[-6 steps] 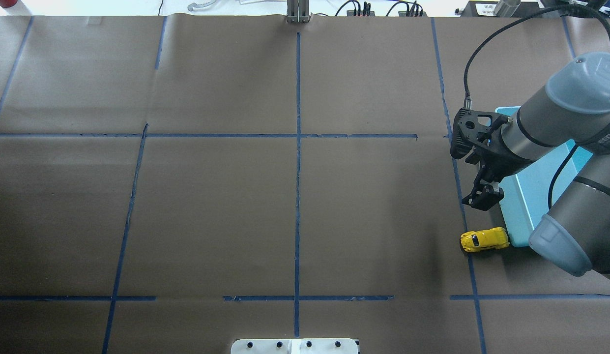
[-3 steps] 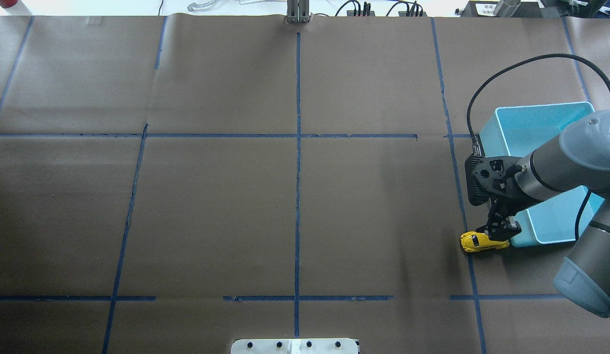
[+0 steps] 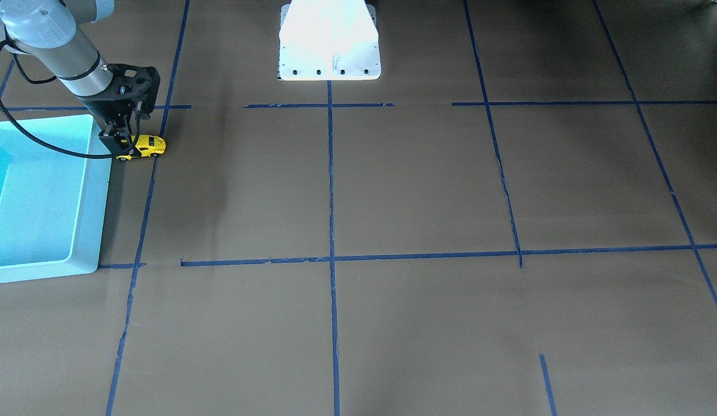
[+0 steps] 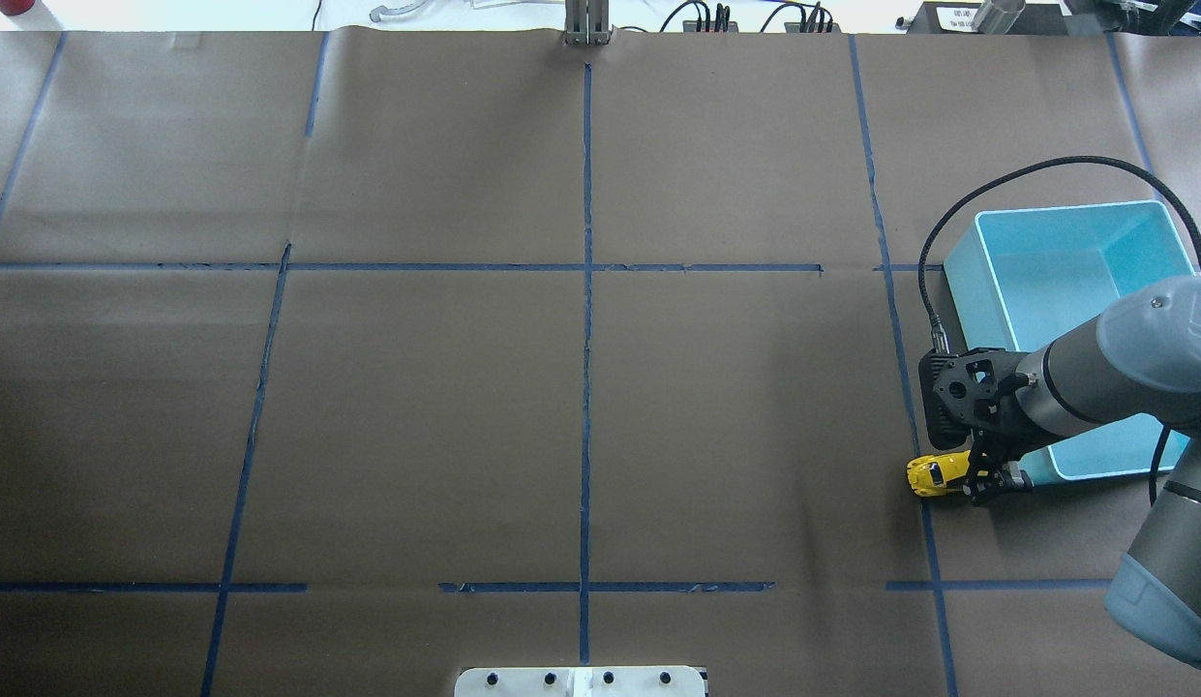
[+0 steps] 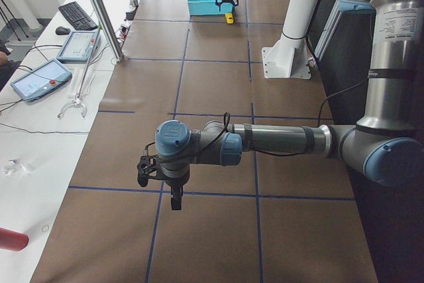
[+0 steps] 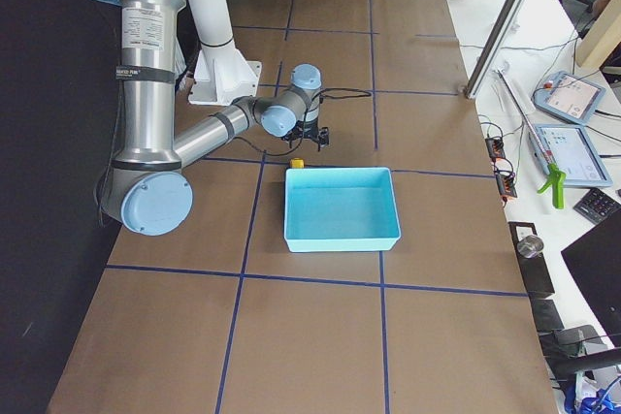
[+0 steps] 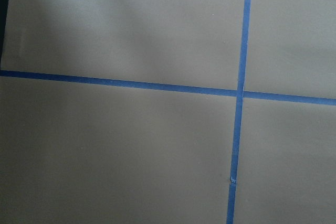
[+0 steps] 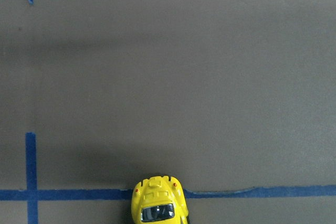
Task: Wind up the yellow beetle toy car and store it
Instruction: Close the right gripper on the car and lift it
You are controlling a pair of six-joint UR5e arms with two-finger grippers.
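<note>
The right gripper is at one end of the yellow beetle toy car on the table, grip unclear, with the open light blue bin just beside it.

You've got two matching arms. Right arm: silver-grey tube links, pale blue-grey domed joint caps, one small screw on the nearest cap. Black braided cable runs into a black perforated wrist bracket; right gripper is black too. Left arm: same grey tubes, black rings at the joints, blue cap with a round logo; left gripper black. Link labels too small to read. White pedestal, white base plate with dark bolts.
</note>
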